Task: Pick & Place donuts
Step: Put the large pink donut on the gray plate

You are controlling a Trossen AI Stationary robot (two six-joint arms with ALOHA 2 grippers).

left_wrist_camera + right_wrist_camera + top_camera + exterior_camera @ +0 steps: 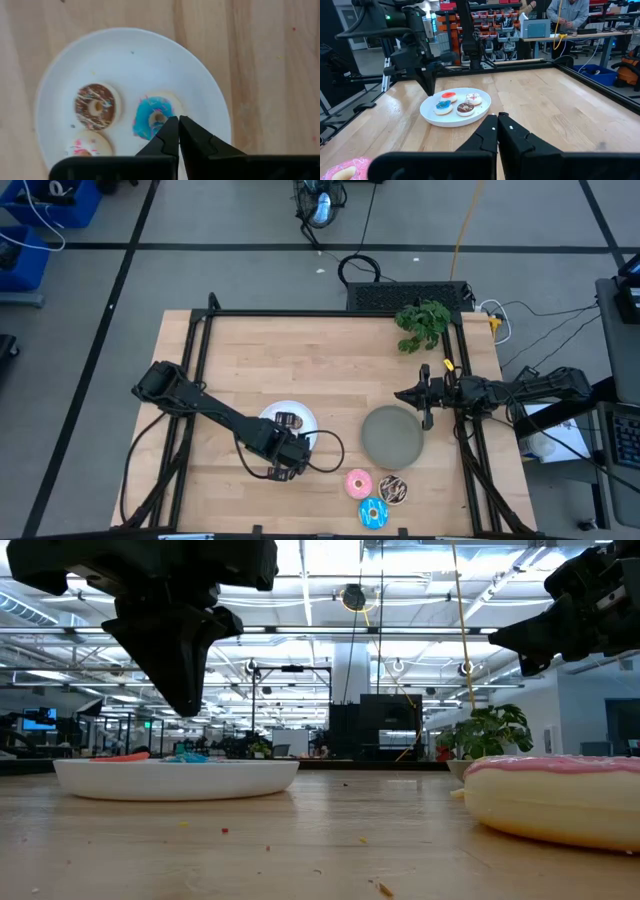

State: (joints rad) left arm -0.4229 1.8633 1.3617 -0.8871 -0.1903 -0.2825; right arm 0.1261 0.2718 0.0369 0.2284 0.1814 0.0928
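The round white plate (455, 112) carried small toy ring donuts: blue-iced (443, 106), red (449, 95), sprinkled chocolate-brown (465, 108) and whitish with pink flecks (473, 98).

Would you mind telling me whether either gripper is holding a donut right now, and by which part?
Nothing is held. The left gripper hangs shut and empty above the white plate with its small donuts; the right gripper, also shut, waits empty at the table's right side.

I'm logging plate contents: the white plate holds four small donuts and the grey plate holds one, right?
Not quite. The grey plate holds none, as the high view shows. The white plate does hold four small donuts, seen in the right wrist view, with the left gripper above its edge.
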